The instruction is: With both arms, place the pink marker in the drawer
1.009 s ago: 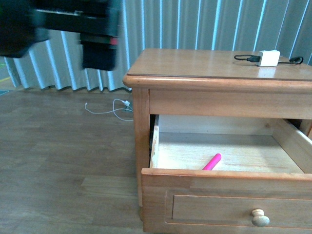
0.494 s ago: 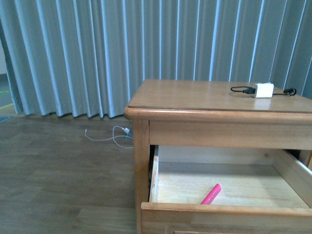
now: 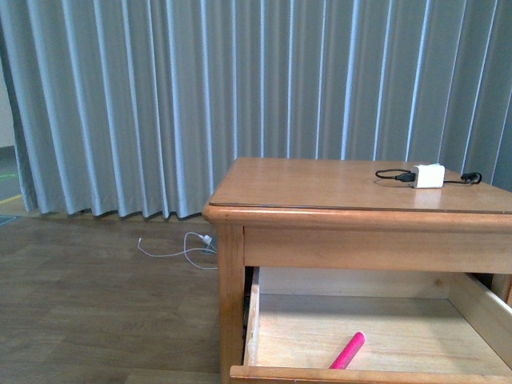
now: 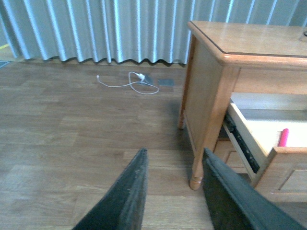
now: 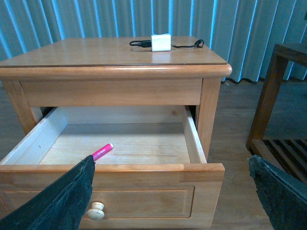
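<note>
The pink marker [image 3: 347,351] lies on the floor of the pulled-out upper drawer [image 3: 264,336] of the light-wood nightstand. It also shows in the right wrist view [image 5: 101,152] and in the left wrist view [image 4: 283,137]. The drawer front with its round pale knob [image 5: 96,211] shows in the right wrist view. My left gripper [image 4: 173,160] is open and empty, over the wood floor to the side of the nightstand. My right gripper [image 5: 175,179] is open wide and empty, in front of the drawer front [image 5: 144,189]. Neither arm shows in the front view.
A white charger with a black cable [image 3: 428,176] lies on the nightstand top [image 3: 320,184]. A white cable [image 3: 184,248] lies on the floor by the grey curtain [image 3: 160,104]. A dark wooden piece of furniture [image 5: 278,100] stands beside the nightstand.
The black arm that was at the upper left of the front view has left it. The front view has tilted upward: the nightstand sits lower in frame and the drawer front is out of sight.
</note>
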You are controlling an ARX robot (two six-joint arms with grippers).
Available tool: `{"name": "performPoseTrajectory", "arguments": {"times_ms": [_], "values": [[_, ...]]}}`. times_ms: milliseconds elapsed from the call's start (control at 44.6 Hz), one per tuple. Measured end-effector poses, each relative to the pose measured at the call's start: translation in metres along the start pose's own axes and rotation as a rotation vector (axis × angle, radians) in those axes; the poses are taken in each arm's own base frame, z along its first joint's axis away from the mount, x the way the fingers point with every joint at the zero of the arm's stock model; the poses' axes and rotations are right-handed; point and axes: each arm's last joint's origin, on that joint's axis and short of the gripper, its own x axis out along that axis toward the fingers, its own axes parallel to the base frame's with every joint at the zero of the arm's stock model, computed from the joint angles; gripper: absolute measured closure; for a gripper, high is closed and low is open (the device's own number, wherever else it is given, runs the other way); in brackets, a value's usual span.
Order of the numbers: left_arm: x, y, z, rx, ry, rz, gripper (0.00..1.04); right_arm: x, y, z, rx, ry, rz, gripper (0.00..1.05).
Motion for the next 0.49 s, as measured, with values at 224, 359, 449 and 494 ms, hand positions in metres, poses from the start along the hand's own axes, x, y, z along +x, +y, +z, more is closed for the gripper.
{"name": "performPoseTrajectory", "arguments": {"times_ms": [224, 359, 449, 494], "values": [[0.000, 0.011, -0.009, 0.010, -0.003, 0.018, 1.01, 0.000, 0.000, 0.000, 0.000, 0.000, 0.000, 0.09], [0.000, 0.011, -0.013, 0.012, 0.000, 0.018, 1.01, 0.000, 0.000, 0.000, 0.000, 0.000, 0.000, 0.09], [0.000, 0.011, -0.016, 0.012, -0.002, 0.019, 1.01, 0.000, 0.000, 0.000, 0.000, 0.000, 0.000, 0.09], [0.000, 0.011, -0.018, 0.012, -0.001, 0.019, 1.01, 0.000, 0.000, 0.000, 0.000, 0.000, 0.000, 0.09]]}}
